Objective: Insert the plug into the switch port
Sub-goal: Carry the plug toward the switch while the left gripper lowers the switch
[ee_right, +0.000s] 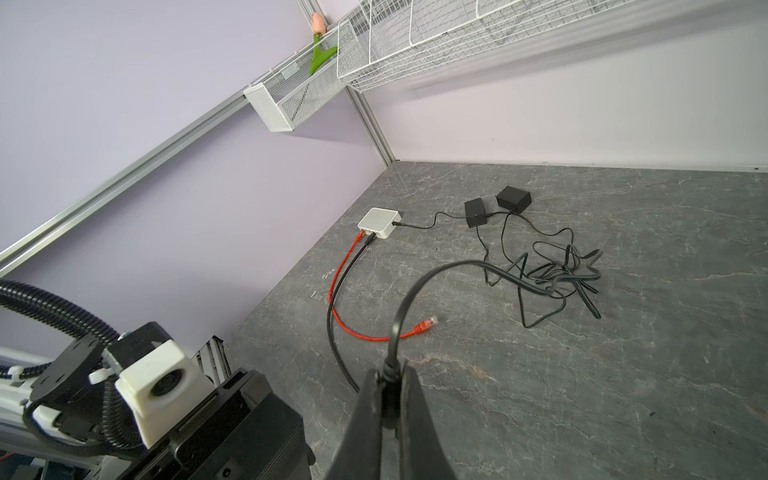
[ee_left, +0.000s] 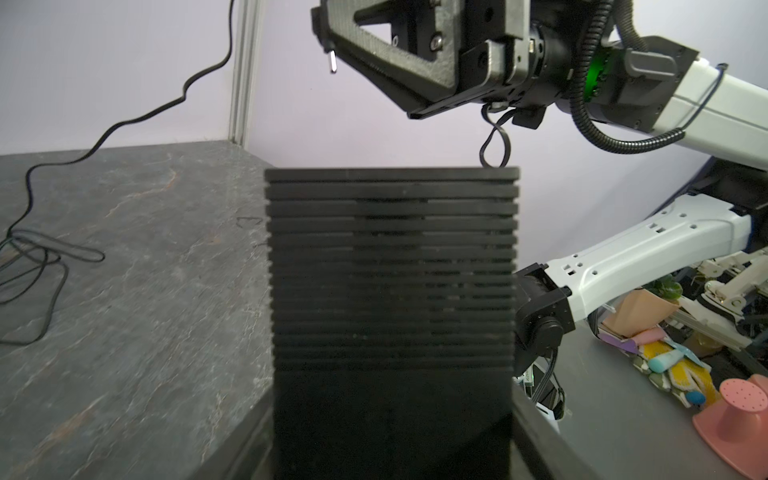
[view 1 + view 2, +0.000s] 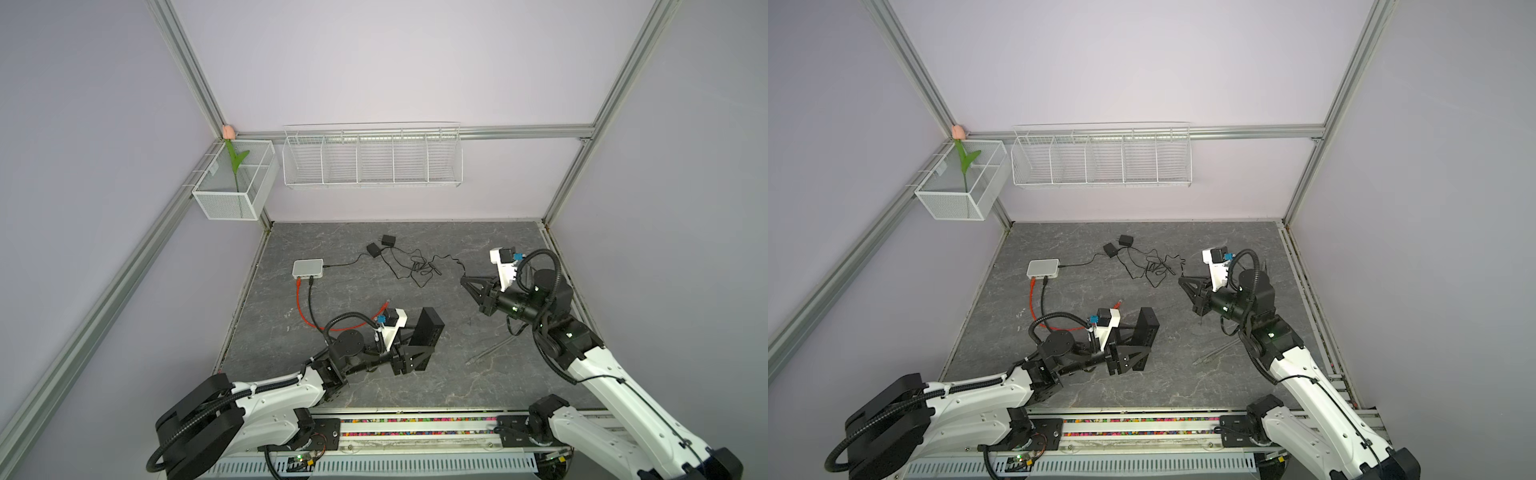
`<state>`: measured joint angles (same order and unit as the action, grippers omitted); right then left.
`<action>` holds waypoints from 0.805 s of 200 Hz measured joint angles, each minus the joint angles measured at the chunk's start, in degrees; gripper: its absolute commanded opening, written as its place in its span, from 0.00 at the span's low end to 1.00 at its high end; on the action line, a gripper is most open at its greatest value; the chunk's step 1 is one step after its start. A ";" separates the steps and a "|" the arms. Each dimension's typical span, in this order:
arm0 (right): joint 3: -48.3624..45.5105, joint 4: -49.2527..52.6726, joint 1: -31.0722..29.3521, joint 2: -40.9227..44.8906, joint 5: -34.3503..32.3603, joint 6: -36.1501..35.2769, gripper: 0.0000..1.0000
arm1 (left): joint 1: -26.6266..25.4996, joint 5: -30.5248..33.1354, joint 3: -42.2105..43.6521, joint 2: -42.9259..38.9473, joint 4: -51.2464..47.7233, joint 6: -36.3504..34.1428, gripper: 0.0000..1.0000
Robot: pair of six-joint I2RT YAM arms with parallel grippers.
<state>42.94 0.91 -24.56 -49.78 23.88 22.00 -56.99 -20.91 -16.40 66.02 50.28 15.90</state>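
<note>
The switch (image 3: 430, 328) (image 3: 1148, 328) is a ribbed black box standing on end near the table's front middle. My left gripper (image 3: 420, 354) (image 3: 1136, 353) (image 2: 392, 440) is shut on its lower end, one finger on each side. In the left wrist view the switch (image 2: 390, 270) fills the middle. My right gripper (image 3: 464, 281) (image 3: 1181, 281) (image 1: 388, 384) hovers to the right of the switch and above it, shut on the plug (image 1: 390, 395). The plug's metal tip (image 2: 332, 62) sticks out below the jaws. Its black cable (image 1: 457, 266) trails back to a tangle. The switch (image 1: 232, 440) lies below the jaws; its port does not show clearly.
A white box (image 3: 307, 268) at the back left has a red cable (image 3: 301, 307) and a black cable plugged in. Two black adapters (image 3: 374, 249) (image 3: 388, 240) and tangled cable (image 3: 419, 270) lie at the back. A grey rod (image 3: 492, 349) lies front right. Wire baskets (image 3: 372, 160) hang on the wall.
</note>
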 measured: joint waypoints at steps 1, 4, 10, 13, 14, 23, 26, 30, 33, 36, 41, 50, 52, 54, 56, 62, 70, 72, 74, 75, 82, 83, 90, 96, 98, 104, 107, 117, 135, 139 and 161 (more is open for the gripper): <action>-0.07 0.00 0.00 0.07 0.02 0.04 0.07 | -0.11 0.00 0.04 0.37 0.63 -0.39 0.00; -0.22 -0.07 0.00 0.20 0.02 0.09 0.08 | -0.26 0.00 0.09 0.57 1.09 -0.74 0.00; -0.70 -0.17 -0.04 0.72 0.11 0.17 0.07 | -0.68 0.02 0.33 1.64 3.21 -1.92 0.00; -0.87 -0.22 -0.04 0.85 0.17 0.24 0.07 | -0.85 0.02 0.52 2.08 4.22 -2.34 0.00; -0.94 -0.24 -0.04 0.96 0.22 0.28 0.07 | -0.90 0.04 0.57 2.23 4.42 -2.51 0.00; -1.75 -0.57 -0.15 1.84 0.57 0.39 0.07 | -1.33 0.11 1.20 3.37 6.84 -4.17 0.00; -1.90 -0.63 -0.22 2.01 0.66 0.46 0.07 | -1.46 0.13 1.46 3.67 7.67 -4.50 0.00; -2.27 -0.83 -0.31 2.45 0.83 0.50 0.07 | -1.64 0.24 1.79 4.07 8.57 -5.18 0.00; -2.54 -1.01 -0.39 2.78 1.05 0.52 0.07 | -1.75 0.28 2.05 4.35 9.27 -5.60 0.00; -2.82 -1.11 -0.55 3.15 1.20 0.57 0.07 | -1.88 0.37 2.29 4.61 9.88 -6.05 0.00; -3.26 -1.42 -0.74 3.72 1.44 0.57 0.07 | -2.03 0.46 2.64 5.01 10.80 -6.71 0.00; -4.11 -2.01 -1.20 4.92 1.86 0.61 0.07 | -2.32 0.55 3.15 5.55 11.93 -7.85 0.00; -4.24 -2.14 -1.29 5.11 1.95 0.61 0.07 | -2.36 0.55 3.21 5.62 12.20 -8.00 0.00; -4.48 -2.32 -1.44 5.44 2.01 0.63 0.07 | -2.40 0.55 3.30 5.75 12.41 -8.20 0.00; -4.70 -2.40 -1.55 5.79 2.12 0.66 0.07 | -2.45 0.57 3.34 5.81 12.55 -8.35 0.00; -5.22 -2.84 -1.86 6.49 2.40 0.70 0.07 | -2.69 0.72 3.52 6.05 13.18 -9.01 0.00; -5.95 -3.41 -2.25 7.48 2.78 0.72 0.07 | -3.08 1.20 3.65 6.34 13.84 -9.70 0.00; -6.10 -3.50 -2.34 7.65 2.84 0.72 0.07 | -3.21 1.29 3.67 6.43 14.03 -9.94 0.00; -6.23 -3.67 -2.45 7.87 2.93 0.74 0.07 | -3.32 1.46 3.72 6.47 14.19 -10.21 0.00; -6.36 -3.78 -2.54 8.00 2.99 0.72 0.07 | -3.32 1.46 3.72 6.47 14.19 -10.21 0.00; -6.75 -4.17 -2.84 8.50 3.15 0.74 0.07 | -3.91 1.92 3.89 6.69 15.10 -10.82 0.00; -6.95 -4.31 -2.97 8.68 3.19 0.74 0.07 | -3.91 1.92 3.89 6.69 15.10 -10.82 0.00; -7.43 -4.68 -3.41 9.20 3.23 0.76 0.07 | -4.44 2.25 4.02 6.80 15.80 -11.32 0.00; -7.78 -5.11 -3.74 9.51 3.28 0.81 0.07 | -4.81 2.62 4.11 6.80 16.28 -11.80 0.00; -7.93 -5.22 -3.87 9.62 3.32 0.83 0.07 | -4.98 2.71 4.13 6.80 16.37 -11.93 0.00; -8.33 -5.73 -4.20 9.88 3.41 1.03 0.07 | -5.42 3.08 4.15 6.80 16.74 -12.28 0.00; -8.55 -6.08 -4.35 9.94 3.43 1.18 0.08 | -5.64 3.26 4.15 6.78 16.85 -12.59 0.00; -9.25 -7.28 -4.87 10.05 3.63 1.60 0.07 | -6.40 3.87 4.15 6.67 16.92 -13.38 0.00; -9.99 -8.55 -5.88 10.01 4.11 2.12 0.07 | -8.26 5.14 4.15 5.53 14.93 -15.41 0.00; -10.01 -8.70 -6.19 10.01 4.24 2.23 0.07 | -8.76 5.53 4.15 4.98 14.25 -15.93 0.00; -10.01 -10.29 -7.56 10.03 4.50 2.27 0.07 | -10.97 7.19 4.15 1.22 9.70 -18.67 0.00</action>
<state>32.93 -9.39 -32.12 -39.75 28.38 24.27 -67.96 -13.72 -12.25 67.24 59.99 -2.76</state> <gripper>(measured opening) 0.086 0.658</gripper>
